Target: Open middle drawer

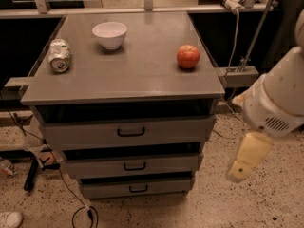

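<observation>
The gray cabinet [123, 87] has three drawer fronts. The middle drawer [95, 167] is gray metal with a small black loop handle [135, 166]. It sits between the tall top drawer [85, 136] and the narrow bottom drawer [104, 189], and its front lines up with theirs. My white arm [280, 96] comes in from the right edge. My gripper [241, 166] hangs cream-coloured to the right of the cabinet, a little higher than the cabinet top, apart from it and from the handle.
On the cabinet top lie a crushed can [59, 55], a white bowl [109, 34] and a red apple [188, 56]. Cables [80, 213] trail on the speckled floor at the left front. A metal rail and stand [237, 72] are behind the cabinet at the right.
</observation>
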